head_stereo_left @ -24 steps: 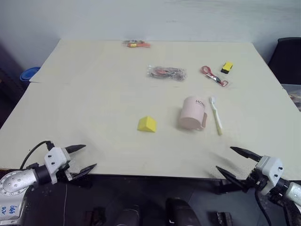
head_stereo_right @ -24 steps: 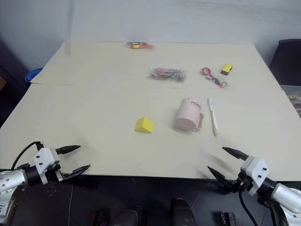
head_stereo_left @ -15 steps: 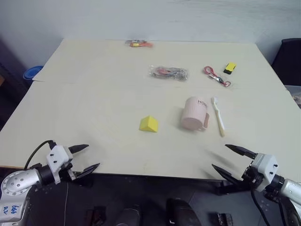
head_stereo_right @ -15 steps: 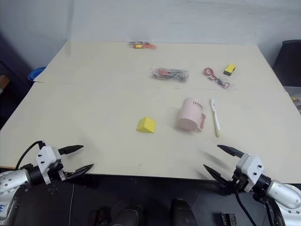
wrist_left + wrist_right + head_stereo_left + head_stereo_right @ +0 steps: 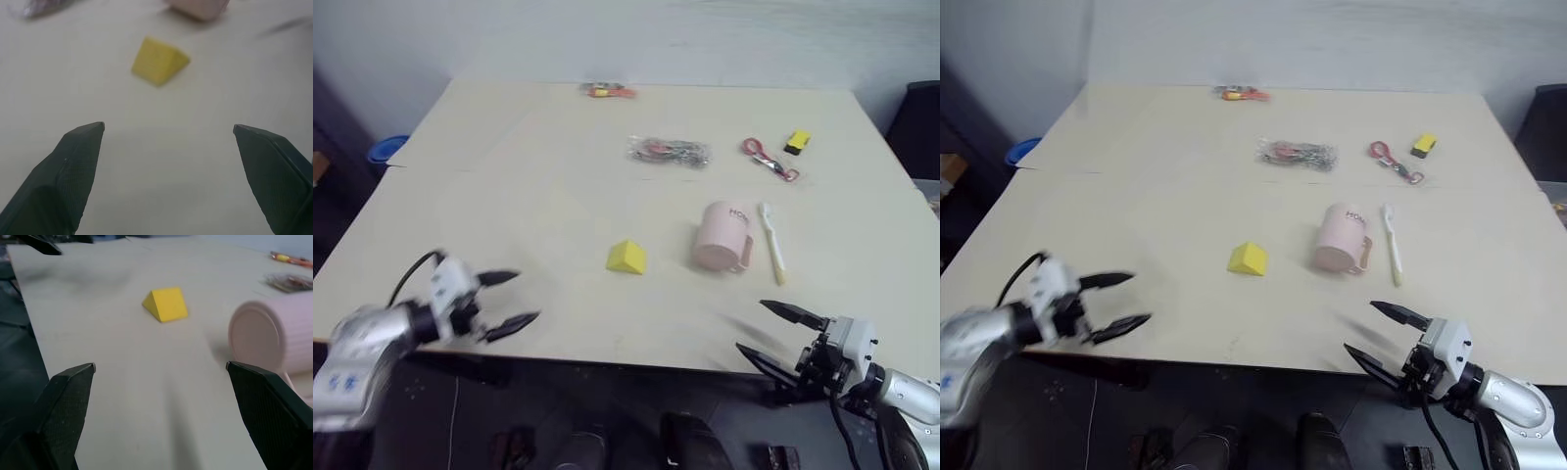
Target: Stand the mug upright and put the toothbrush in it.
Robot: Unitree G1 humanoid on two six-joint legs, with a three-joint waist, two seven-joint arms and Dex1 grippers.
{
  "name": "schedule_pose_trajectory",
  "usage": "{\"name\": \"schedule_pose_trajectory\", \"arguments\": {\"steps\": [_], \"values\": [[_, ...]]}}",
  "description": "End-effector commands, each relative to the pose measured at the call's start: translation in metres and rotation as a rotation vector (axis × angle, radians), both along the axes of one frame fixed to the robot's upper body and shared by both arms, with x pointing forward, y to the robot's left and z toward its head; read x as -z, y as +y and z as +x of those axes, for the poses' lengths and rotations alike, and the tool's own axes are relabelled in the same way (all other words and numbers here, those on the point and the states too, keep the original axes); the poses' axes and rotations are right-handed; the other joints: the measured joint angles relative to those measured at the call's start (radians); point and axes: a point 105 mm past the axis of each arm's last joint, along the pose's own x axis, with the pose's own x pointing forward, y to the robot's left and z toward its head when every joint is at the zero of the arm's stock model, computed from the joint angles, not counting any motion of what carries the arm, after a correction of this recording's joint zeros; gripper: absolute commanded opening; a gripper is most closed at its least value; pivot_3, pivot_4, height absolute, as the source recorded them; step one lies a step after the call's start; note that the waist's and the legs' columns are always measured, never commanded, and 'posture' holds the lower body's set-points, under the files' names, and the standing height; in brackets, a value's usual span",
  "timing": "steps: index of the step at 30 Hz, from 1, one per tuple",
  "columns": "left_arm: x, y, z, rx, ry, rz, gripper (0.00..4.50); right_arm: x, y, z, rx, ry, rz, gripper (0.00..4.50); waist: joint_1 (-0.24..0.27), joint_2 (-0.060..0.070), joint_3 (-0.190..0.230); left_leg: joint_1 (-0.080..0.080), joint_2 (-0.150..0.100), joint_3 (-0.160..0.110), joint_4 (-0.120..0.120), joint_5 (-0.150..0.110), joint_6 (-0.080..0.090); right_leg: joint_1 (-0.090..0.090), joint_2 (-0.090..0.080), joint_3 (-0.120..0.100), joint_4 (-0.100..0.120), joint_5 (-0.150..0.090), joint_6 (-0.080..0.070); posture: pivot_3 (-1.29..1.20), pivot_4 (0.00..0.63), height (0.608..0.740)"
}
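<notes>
The pale pink mug (image 5: pixel 722 238) lies on its side at the table's centre right, its closed base (image 5: pixel 254 338) facing the front edge and the lettering on top. Just right of it lies the slim white and yellow-green toothbrush (image 5: pixel 771 244), flat on the table, bristle head at the far end. My left gripper (image 5: pixel 511 299) hangs open over the front left of the table, far from both. At the front edge, near side of the mug, my right gripper (image 5: pixel 771 333) stands open and empty.
A yellow wedge block (image 5: pixel 626 258) sits left of the mug. Red-handled scissors (image 5: pixel 766 159), a small yellow object (image 5: pixel 796 142) and a clear bag (image 5: pixel 669 151) lie farther back. A small orange item (image 5: pixel 609 91) rests near the far edge.
My left gripper has risen and moved inward over the table from its front left corner. The right gripper has shifted slightly left along the front edge. Mug and toothbrush have not moved.
</notes>
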Motion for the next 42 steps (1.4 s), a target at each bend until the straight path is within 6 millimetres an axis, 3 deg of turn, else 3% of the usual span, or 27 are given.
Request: {"name": "schedule_pose_trajectory", "arguments": {"steps": [1,5,8,13,19,28,31,33,36,40,41,42], "values": [[0.019,-0.028,0.024,0.117,0.041,0.046,4.5,-0.023,0.015,-0.001,-0.059,-0.112,0.063,4.47,-0.004,0.0,0.0,0.0,0.0,0.0,0.0,0.0,0.0,-0.001,0.0,0.0,0.0,0.0,0.0,0.0,0.15,0.74],[0.037,-0.067,0.065,0.209,0.032,0.112,4.5,-0.038,0.025,-0.001,-0.067,-0.191,0.084,4.47,-0.003,0.0,0.0,-0.004,0.0,0.002,0.004,0.0,-0.001,-0.005,0.003,-0.001,0.002,0.0,0.0,0.0,0.15,0.74],[0.044,-0.079,0.078,0.231,0.045,0.128,4.5,-0.04,0.025,-0.004,-0.041,-0.195,0.105,4.47,-0.018,-0.004,0.0,-0.015,0.001,0.001,0.012,-0.001,-0.002,-0.014,0.004,-0.001,0.005,0.0,0.0,0.0,0.15,0.74],[0.057,-0.092,0.088,0.248,0.104,0.133,4.5,-0.031,0.024,-0.015,0.0,-0.167,0.105,4.47,-0.016,-0.005,0.0,-0.016,0.0,0.003,0.014,-0.002,-0.002,-0.016,0.004,-0.001,0.008,0.0,0.001,0.0,0.15,0.74],[0.06,-0.092,0.093,0.228,0.105,0.135,3.03,-0.026,0.017,-0.021,0.067,-0.167,0.1,4.5,-0.017,-0.007,0.0,-0.016,0.0,0.003,0.015,-0.002,-0.002,-0.017,0.004,0.001,0.01,0.0,0.001,0.0,0.15,0.74],[0.056,-0.093,0.099,0.142,0.129,-0.03,0.23,-0.012,0.013,-0.021,0.1,-0.141,0.104,4.5,-0.017,-0.007,0.0,-0.015,0.0,0.003,0.015,-0.002,-0.002,-0.017,0.004,0.002,0.012,0.0,0.001,0.0,0.15,0.74],[0.054,-0.087,0.098,0.117,0.114,-0.09,0.01,-0.009,0.013,-0.021,0.096,-0.132,0.104,4.5,-0.019,-0.007,0.0,-0.015,0.0,0.003,0.015,-0.002,-0.002,-0.018,0.004,0.002,0.013,0.0,0.001,0.0,0.15,0.74],[0.047,-0.072,0.097,0.071,0.068,-0.171,0.01,-0.007,0.014,-0.02,0.087,-0.128,0.106,4.5,-0.021,-0.007,0.0,-0.015,0.0,0.004,0.015,-0.002,-0.002,-0.018,0.004,0.003,0.013,0.0,0.001,0.0,0.15,0.74],[0.029,-0.036,0.098,-0.09,-0.029,-0.303,0.01,-0.007,0.017,-0.02,0.058,-0.136,0.113,4.5,-0.027,-0.007,0.0,-0.015,0.001,0.004,0.014,-0.002,-0.003,-0.021,0.004,0.003,0.014,0.0,0.001,0.0,0.15,0.74],[0.011,0.067,0.1,-0.664,-0.182,-0.332,0.01,-0.018,0.03,-0.02,-0.049,-0.176,0.157,4.5,-0.045,-0.007,0.0,-0.014,0.002,0.003,0.014,-0.003,-0.005,-0.022,0.006,0.003,0.014,0.0,0.001,0.0,0.15,0.74],[0.011,0.099,0.089,-0.816,-0.193,-0.324,0.01,-0.021,0.036,-0.018,-0.086,-0.183,0.148,4.5,-0.044,-0.007,0.0,-0.014,0.003,0.002,0.014,-0.003,-0.006,-0.022,0.007,0.003,0.014,0.0,0.001,0.0,0.15,0.74],[0.01,0.118,0.079,-0.911,-0.198,-0.316,0.01,-0.022,0.04,-0.017,-0.11,-0.188,0.138,4.5,-0.042,-0.007,0.0,-0.014,0.003,0.002,0.014,-0.003,-0.006,-0.022,0.007,0.003,0.014,0.0,0.001,0.0,0.15,0.74]]}}
